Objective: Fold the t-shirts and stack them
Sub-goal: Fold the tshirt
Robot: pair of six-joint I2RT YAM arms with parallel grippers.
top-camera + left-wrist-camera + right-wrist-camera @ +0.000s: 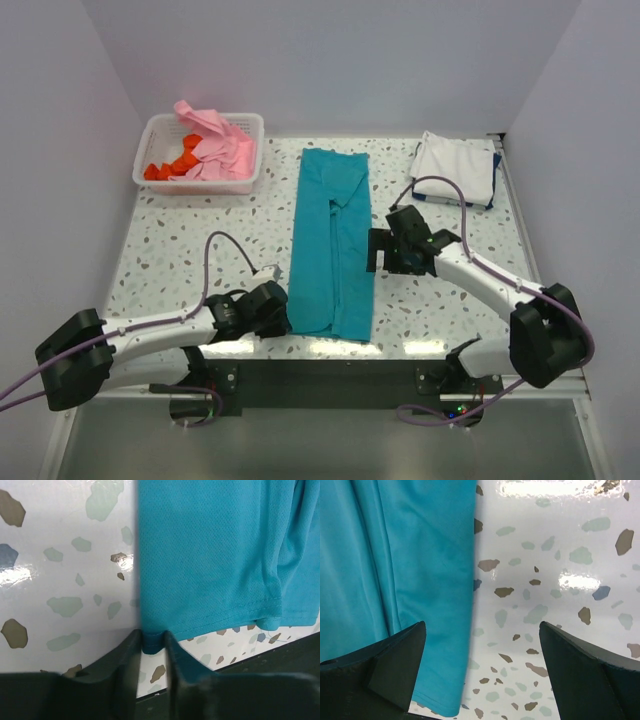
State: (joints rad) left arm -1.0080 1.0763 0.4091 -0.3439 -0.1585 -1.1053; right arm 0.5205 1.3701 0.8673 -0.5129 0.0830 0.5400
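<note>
On the speckled worktop [200, 215], seen from above, a teal t-shirt [333, 245] lies flat near the middle. It is folded lengthwise into a long narrow strip that runs from the far side towards the arms. Its hem lies close to the near edge.

At the near left corner of that hem, the left fingers [272, 308] rest low on the worktop. The left wrist view shows the left fingers [125, 665] pressed together on the very corner of the teal t-shirt [215, 555]. A small tuck of cloth is pinched between them, and the double-stitched hem runs off to the right.

Beside the strip's right edge, about halfway along its length, are the right fingers [378, 250]. In the right wrist view the right fingers [390, 675] are spread wide apart and grip nothing. One sits over the teal t-shirt [395, 555] and the other over bare worktop [545, 580].

At the far left corner stands a white slatted basket [155, 135]. A pink t-shirt [225, 150] is heaped in it and spills over its rim, with an orange-red t-shirt [170, 165] crumpled alongside. At the far right corner a folded white t-shirt [455, 165] lies well apart from the teal one.
</note>
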